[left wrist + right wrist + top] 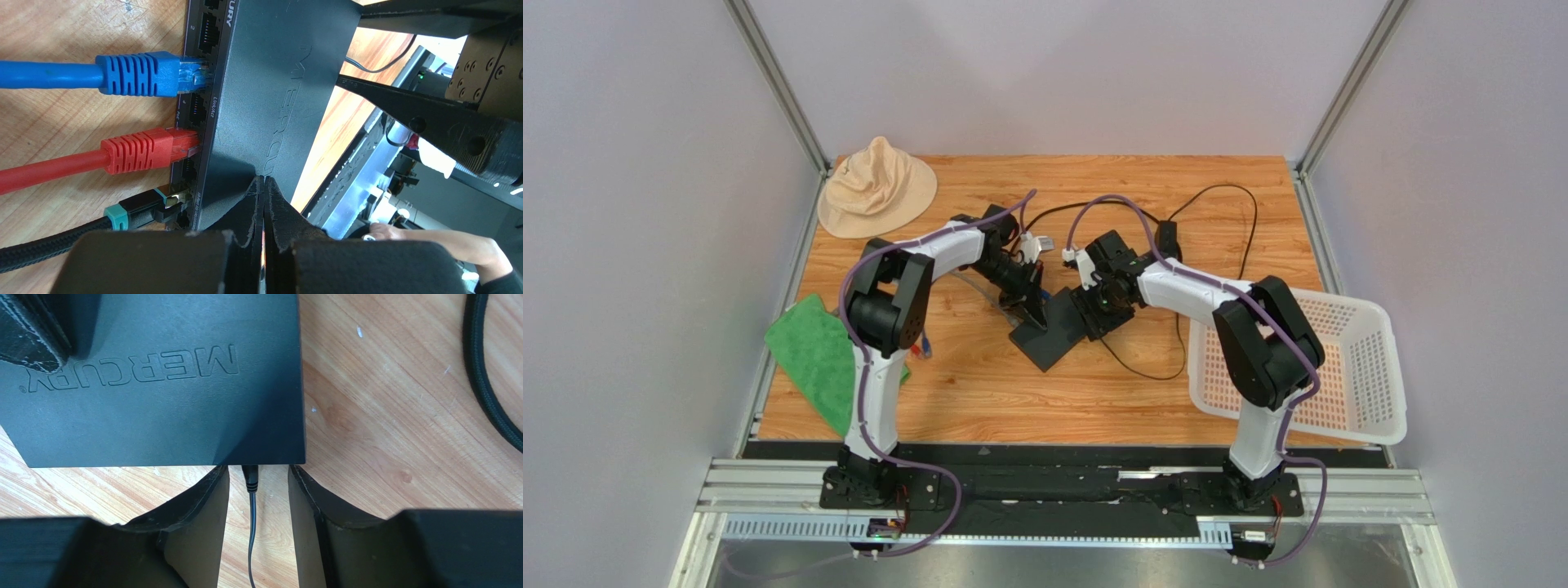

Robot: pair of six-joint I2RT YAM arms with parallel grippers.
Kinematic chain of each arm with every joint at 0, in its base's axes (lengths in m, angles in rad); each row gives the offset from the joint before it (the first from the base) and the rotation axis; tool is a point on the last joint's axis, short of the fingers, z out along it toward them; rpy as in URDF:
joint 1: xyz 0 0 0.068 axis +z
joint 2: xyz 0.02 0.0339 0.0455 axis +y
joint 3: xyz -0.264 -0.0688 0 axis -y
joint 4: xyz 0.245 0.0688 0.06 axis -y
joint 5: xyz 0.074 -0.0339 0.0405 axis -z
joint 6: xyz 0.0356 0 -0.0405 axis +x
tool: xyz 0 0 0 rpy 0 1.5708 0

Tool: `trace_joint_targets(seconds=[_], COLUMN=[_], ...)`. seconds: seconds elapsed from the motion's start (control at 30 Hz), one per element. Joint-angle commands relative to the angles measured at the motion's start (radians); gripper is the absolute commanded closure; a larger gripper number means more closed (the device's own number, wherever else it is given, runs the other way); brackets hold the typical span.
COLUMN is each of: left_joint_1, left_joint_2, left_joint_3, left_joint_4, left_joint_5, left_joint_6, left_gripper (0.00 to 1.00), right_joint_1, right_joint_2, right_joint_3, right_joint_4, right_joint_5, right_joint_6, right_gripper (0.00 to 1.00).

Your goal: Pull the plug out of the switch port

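The switch (1053, 331) is a flat matte-black box lying mid-table, also seen in the left wrist view (270, 92) and the right wrist view (153, 386). My left gripper (264, 180) is shut, its tips resting on the switch's top by the raised lettering. A thin black plug (250, 476) sits in the switch's rear edge, its cable trailing toward the camera. My right gripper (258, 471) is open and straddles that plug, with a gap on each side. The fingertips (215, 484) almost reach the switch's edge.
Blue (147, 73), red (147, 150) and black-teal (141, 208) network plugs sit in the socket row. A braided black cable (485, 373) lies right of the switch. A tan hat (876, 186), a green cloth (815, 355) and a white basket (1326, 368) are around the table.
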Motion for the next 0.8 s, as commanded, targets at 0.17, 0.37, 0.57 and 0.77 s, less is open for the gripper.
trace_joint_targets(seconds=[0.17, 0.37, 0.57, 0.77], left_joint_1=[0.000, 0.000, 0.000, 0.000], left_joint_2=[0.052, 0.053, 0.055, 0.058], left_joint_3=[0.010, 0.010, 0.010, 0.014], left_joint_4=[0.010, 0.010, 0.010, 0.007], left_joint_5=[-0.075, -0.070, -0.072, -0.072], left_joint_6=[0.034, 0.034, 0.034, 0.042], left_gripper=[1.00, 1.00, 1.00, 1.00], right_joint_1=[0.027, 0.027, 0.031, 0.033], right_joint_2=[0.018, 0.025, 0.008, 0.002], right_joint_3=[0.036, 0.028, 0.002, -0.004], right_joint_4=[0.039, 0.039, 0.052, 0.042], right_joint_5=[0.035, 0.037, 0.029, -0.020], right_joint_6=[-0.070, -0.116, -0.133, -0.137], right_gripper=[0.60, 0.70, 0.93, 1.00])
